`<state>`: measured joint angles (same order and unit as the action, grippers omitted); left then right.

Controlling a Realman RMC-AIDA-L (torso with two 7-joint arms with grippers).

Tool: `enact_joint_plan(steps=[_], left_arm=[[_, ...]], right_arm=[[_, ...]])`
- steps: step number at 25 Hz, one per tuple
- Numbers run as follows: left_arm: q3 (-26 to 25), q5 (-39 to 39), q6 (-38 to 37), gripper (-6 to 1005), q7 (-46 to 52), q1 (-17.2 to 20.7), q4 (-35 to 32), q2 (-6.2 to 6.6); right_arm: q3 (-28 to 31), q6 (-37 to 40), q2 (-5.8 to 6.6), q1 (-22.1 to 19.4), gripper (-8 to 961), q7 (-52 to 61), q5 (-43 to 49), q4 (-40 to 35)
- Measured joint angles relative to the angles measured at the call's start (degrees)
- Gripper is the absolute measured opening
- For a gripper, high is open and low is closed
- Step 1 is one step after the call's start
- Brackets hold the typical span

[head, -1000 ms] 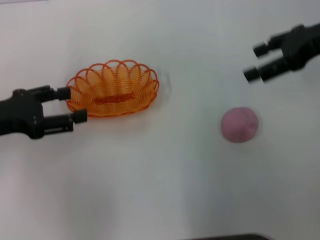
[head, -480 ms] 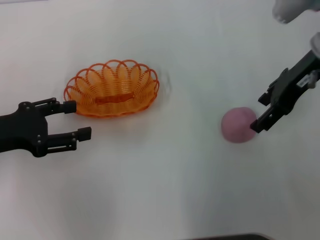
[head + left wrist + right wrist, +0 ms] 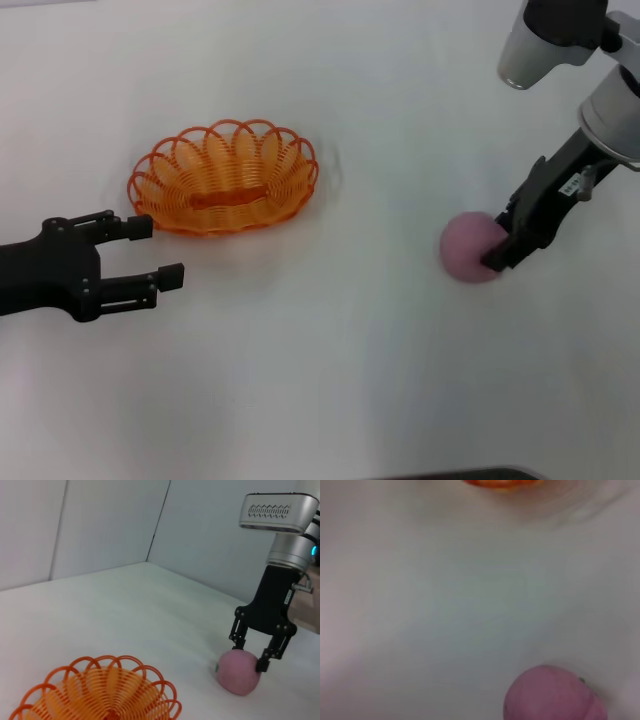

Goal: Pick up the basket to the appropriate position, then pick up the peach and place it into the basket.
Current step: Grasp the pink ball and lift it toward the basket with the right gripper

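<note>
1. Reaching down from the far right of the head view, the right gripper (image 3: 497, 243) sat right on the peach (image 3: 470, 249), its black fingers pointing down at the table (image 3: 330, 380).
2. From the left wrist camera, that same right gripper (image 3: 252, 657) had its fingers spread, one tip on each side of the top of the peach (image 3: 238, 671). Whether the tips actually pressed the fruit, I couldn't tell.
3. The peach lay on the white table, well apart from the basket (image 3: 223, 177) and off to the robot's right of it.
4. The right wrist camera caught the pink peach (image 3: 554, 694) close at its edge, with only a sliver of the orange basket (image 3: 502, 483) at the far edge of the shot.
5. Over on the left, the left gripper (image 3: 162, 251) hung low near the table, its two fingers spread wide.
6. One fingertip (image 3: 140, 227) sat just beside the basket's near-left rim, seeming to touch or nearly touch the wire; the other fingertip (image 3: 172, 275) was clear of it, nearer the robot.
7. The basket stood upright on the table, open side up, with nothing inside it.
8. Its scalloped wire loops filled the near corner of the left wrist shot (image 3: 97, 690).
</note>
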<state>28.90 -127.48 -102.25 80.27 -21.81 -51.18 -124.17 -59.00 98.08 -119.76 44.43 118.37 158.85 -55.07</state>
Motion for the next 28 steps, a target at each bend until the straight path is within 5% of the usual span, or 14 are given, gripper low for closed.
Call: enact_joint_plan(steps=[8, 11, 17, 28], left_arm=[[0.02, -0.03, -0.47, 803, 0.04, 0.01, 0.11, -0.03], [0.02, -0.03, -0.54, 803, 0.08, 0.01, 0.16, -0.10], [0.02, -0.03, -0.66, 803, 0.22, 0.01, 0.20, -0.11], [-0.09, 0.03, -1.25, 802, 0.61, 0.01, -0.13, -0.02]], right_arm=[[-0.56, -0.25, -0.04, -0.07, 584, -0.14, -1.20, 0.05], [-0.69, -0.40, -0.04, -0.03, 339, -0.15, -1.20, 0.05], [-0.88, -0.62, 0.00, 0.02, 161, -0.16, -1.19, -0.22], [0.33, 5.26, 0.40, 0.63, 172, -0.35, -5.91, -12.49]])
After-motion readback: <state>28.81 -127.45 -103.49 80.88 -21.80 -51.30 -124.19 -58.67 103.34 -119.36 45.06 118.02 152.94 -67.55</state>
